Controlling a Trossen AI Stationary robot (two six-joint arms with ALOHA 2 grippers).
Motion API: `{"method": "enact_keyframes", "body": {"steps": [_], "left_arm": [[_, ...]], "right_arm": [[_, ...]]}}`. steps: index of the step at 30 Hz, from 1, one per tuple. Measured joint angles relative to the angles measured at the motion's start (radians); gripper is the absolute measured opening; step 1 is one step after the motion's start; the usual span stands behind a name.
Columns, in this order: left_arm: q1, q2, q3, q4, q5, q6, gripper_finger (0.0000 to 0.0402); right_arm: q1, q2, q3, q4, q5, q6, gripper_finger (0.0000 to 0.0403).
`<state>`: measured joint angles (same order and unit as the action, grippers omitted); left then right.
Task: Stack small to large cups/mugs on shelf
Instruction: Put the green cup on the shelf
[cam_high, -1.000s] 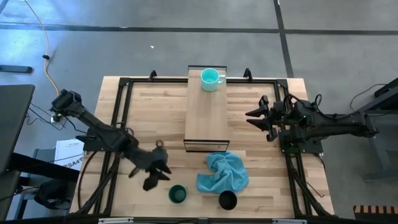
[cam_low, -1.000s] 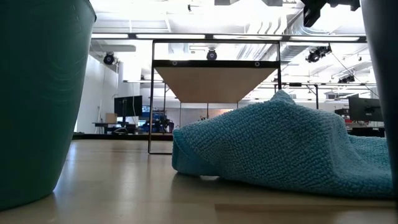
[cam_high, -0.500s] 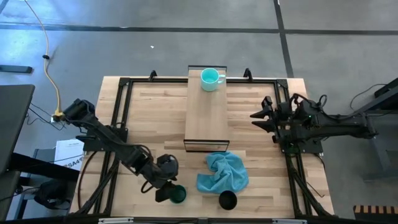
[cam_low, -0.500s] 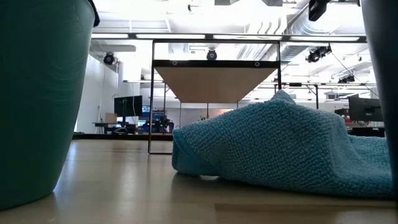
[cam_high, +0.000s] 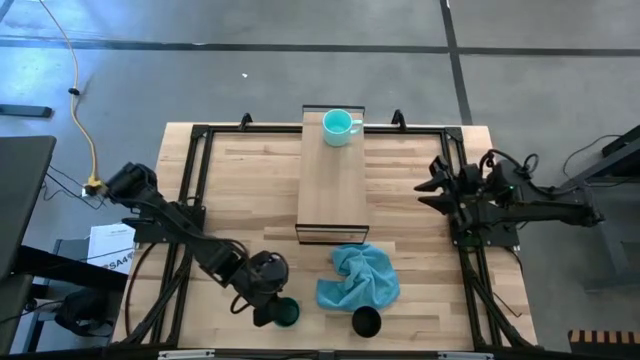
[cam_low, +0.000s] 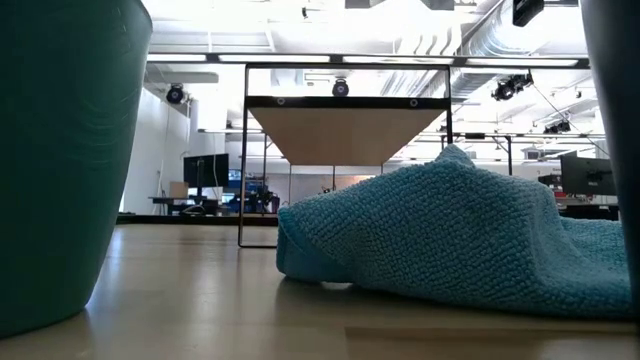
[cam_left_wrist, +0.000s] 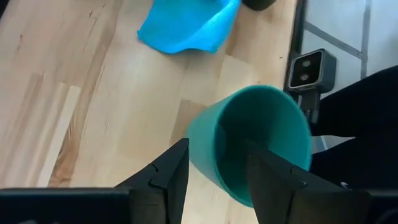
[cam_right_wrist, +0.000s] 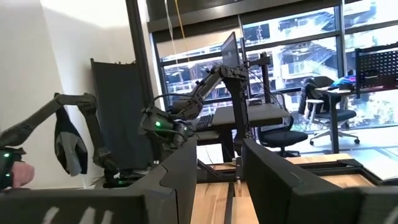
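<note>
The dark green cup (cam_high: 288, 313) stands upright on the tabletop near the near edge and fills the left of the low view (cam_low: 60, 160). My left gripper (cam_high: 266, 306) is open right beside it on its left. In the left wrist view the gripper (cam_left_wrist: 217, 148) has one finger outside the cup's wall (cam_left_wrist: 199, 146) and the other in front of its opening. The black cup (cam_high: 366, 321) stands to the right of the green one. The turquoise mug (cam_high: 340, 126) stands on the far end of the shelf (cam_high: 330, 190). My right gripper (cam_high: 432, 185) waits open at the table's right side. My left gripper is open at the dark green cup's rim (cam_left_wrist: 214, 121), coming in low from the table's left. One finger (cam_left_wrist: 171, 171) is outside the wall and the other (cam_left_wrist: 270, 177) is over the opening. Whether either finger touches the cup, I cannot tell.
A crumpled blue cloth (cam_high: 358, 277) lies just in front of the shelf's near end, between the two near cups and the shelf. A dark frame (cam_high: 190, 200) runs along the table's left and right sides. Bare tabletop (cam_high: 250, 190) lies left of the shelf.
My left gripper has moved toward the table's near edge and to the right, down to the dark green cup, and its fingers now stand at the cup's rim. My right arm has drawn back toward the table's right edge.
</note>
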<state>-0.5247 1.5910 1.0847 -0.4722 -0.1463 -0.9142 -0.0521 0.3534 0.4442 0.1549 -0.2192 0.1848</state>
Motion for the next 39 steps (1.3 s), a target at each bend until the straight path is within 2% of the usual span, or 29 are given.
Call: {"method": "enact_keyframes", "body": {"steps": [22, 39], "left_arm": [[0.001, 0.049, -0.002, 0.008, 0.034, -0.041, 0.0136], [0.001, 0.051, -0.002, 0.008, 0.022, -0.064, 0.0136]], "right_arm": [[0.0, -0.01, 0.0, -0.046, -0.01, 0.014, 0.0119], [0.0, -0.024, 0.0, -0.062, -0.009, 0.017, 0.0119]]}}
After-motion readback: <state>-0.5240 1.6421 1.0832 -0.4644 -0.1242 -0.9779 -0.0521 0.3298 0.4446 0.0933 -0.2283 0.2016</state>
